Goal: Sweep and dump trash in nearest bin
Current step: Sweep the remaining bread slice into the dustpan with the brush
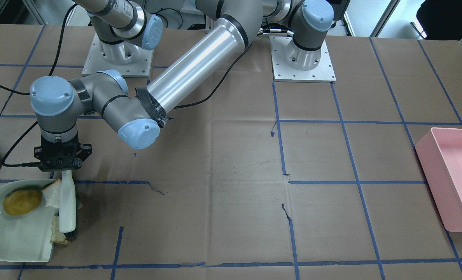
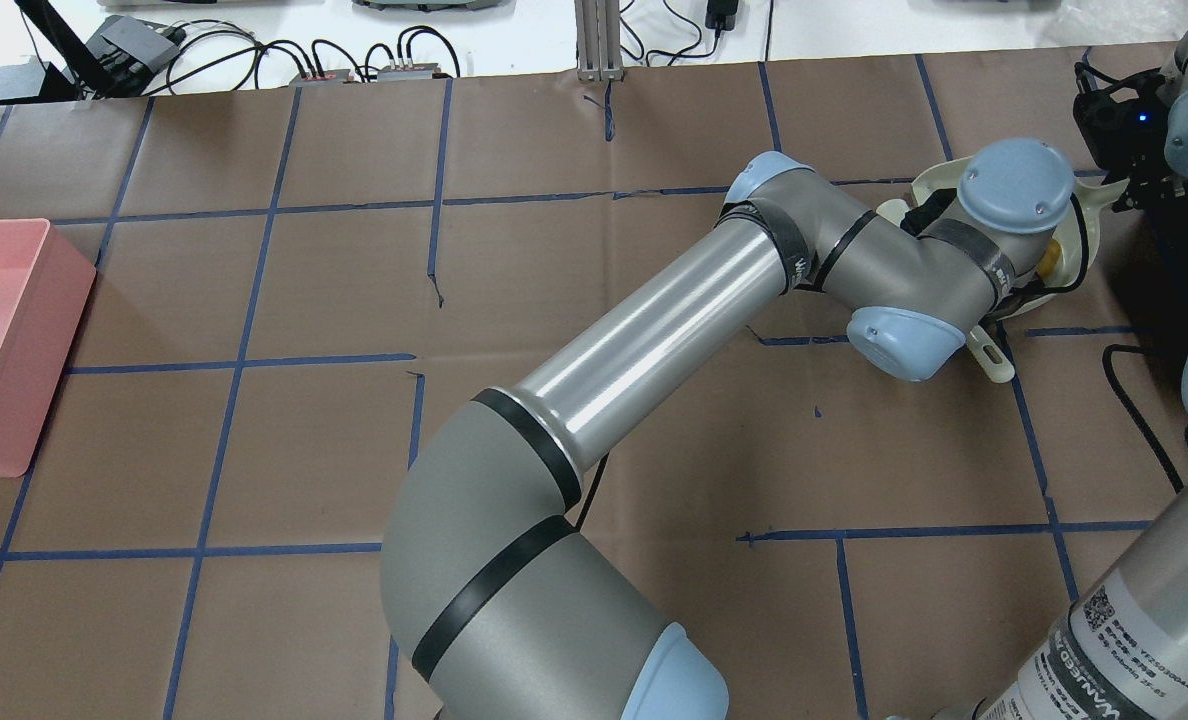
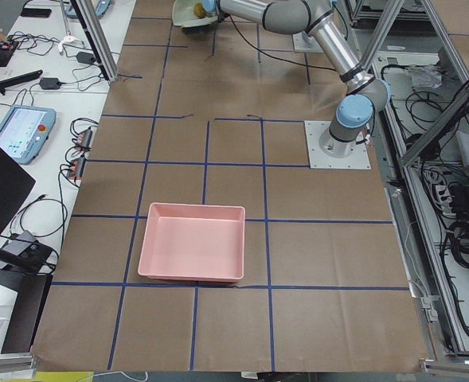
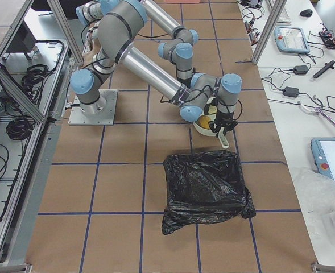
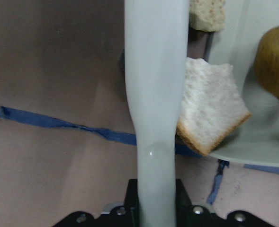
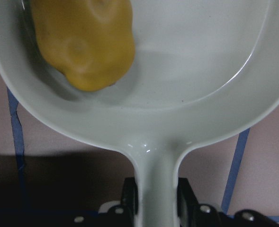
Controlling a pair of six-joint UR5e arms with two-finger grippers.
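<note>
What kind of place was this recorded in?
Probably a robotics lab work cell: a brown-papered table gridded with blue tape, a teach pendant beside it, and aluminium framing around it.

Over the tabletop, the left gripper (image 1: 65, 168) clamps a white plastic brush (image 1: 67, 206) beside torn white bread pieces (image 1: 53, 194) at the mouth of a pale green plastic dustpan (image 1: 9, 241); a yellow-brown potato (image 1: 22, 201) sits inside.
</note>
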